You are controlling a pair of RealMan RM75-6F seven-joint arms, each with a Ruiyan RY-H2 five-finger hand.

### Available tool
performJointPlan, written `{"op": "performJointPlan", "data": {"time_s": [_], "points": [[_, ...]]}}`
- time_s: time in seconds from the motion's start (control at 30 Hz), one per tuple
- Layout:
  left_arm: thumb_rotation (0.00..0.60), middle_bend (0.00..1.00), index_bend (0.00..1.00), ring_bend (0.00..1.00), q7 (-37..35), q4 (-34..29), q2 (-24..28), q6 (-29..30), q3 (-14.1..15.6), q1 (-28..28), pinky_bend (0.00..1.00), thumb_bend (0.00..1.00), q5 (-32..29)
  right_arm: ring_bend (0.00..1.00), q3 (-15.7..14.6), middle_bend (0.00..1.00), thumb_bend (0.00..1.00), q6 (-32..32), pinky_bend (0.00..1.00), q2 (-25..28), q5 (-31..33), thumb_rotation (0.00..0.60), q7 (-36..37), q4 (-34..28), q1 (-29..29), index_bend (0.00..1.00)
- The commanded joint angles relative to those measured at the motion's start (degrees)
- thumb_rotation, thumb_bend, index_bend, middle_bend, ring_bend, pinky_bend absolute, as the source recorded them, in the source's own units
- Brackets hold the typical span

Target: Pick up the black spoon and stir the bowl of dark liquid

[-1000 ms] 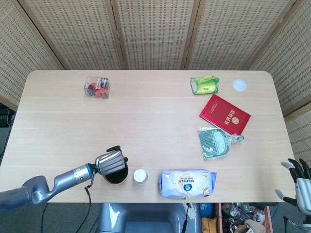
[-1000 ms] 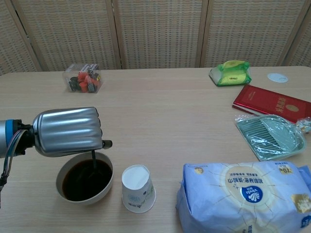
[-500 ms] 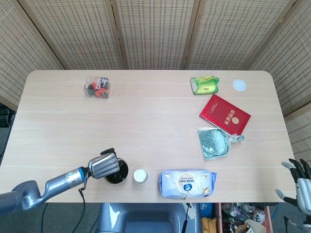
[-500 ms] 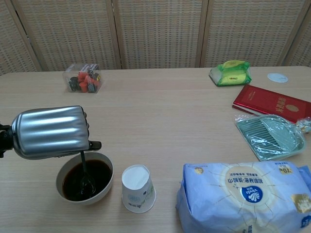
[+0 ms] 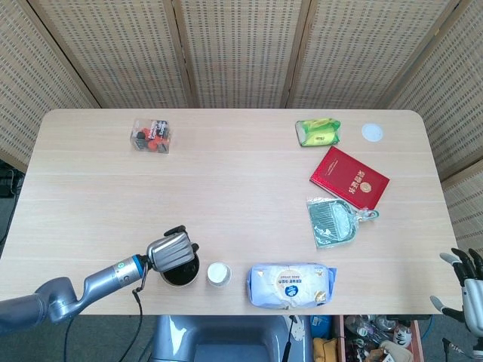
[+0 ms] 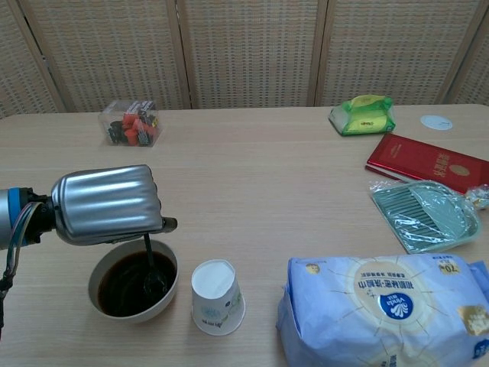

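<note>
My left hand (image 6: 105, 205) hovers over the white bowl of dark liquid (image 6: 130, 283) near the table's front edge and grips the black spoon (image 6: 148, 256). The spoon's handle runs straight down from the hand into the liquid, its tip submerged right of the bowl's middle. From the head view the left hand (image 5: 172, 252) covers the bowl's left part (image 5: 182, 277). My right hand (image 5: 469, 283) hangs off the table at the far right, low in the frame, fingers spread and holding nothing.
A white paper cup (image 6: 217, 296) stands upside down just right of the bowl. A blue-white bag (image 6: 382, 310) lies further right. A green dustpan (image 6: 422, 214), red book (image 6: 424, 162), green pouch (image 6: 362, 114) and white disc (image 6: 436, 121) sit right; a clear box of small items (image 6: 130, 123) back left.
My left hand swung left with the spoon half a second ago and has come back right, carrying the spoon across the liquid. The right hand stayed at about the same height.
</note>
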Motion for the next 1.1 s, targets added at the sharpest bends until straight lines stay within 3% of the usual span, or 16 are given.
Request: {"op": "performJointPlan", "data": {"time_s": [0.03, 0.47, 1.1], "points": [[0.600, 0.88, 0.65, 0.80, -0.03, 0.63, -0.32, -0.23, -0.19, 0.00, 0.78, 0.44, -0.45, 0.07, -0.01, 0.23, 0.18, -0.04, 0.19, 0.00, 0.00, 0.600, -0.06, -0.07, -0.02, 0.26], [0.600, 0.88, 0.65, 0.80, 0.44, -1.46, 2.18, 1.72, 0.73, 1.74, 0.78, 0.44, -1.03, 0.07, 0.00, 0.23, 0.18, -0.20, 0.19, -0.09, -0.31, 0.600, -0.11, -0.17, 0.09, 0.26], [0.600, 0.88, 0.65, 0.80, 5.83, -6.98, 3.67, -0.22, 0.13, 3.24, 0.78, 0.44, -3.12, 0.07, 0.15, 0.23, 0.18, -0.07, 0.19, 0.05, -0.40, 0.600, 0.22, -0.13, 0.01, 0.26]]}}
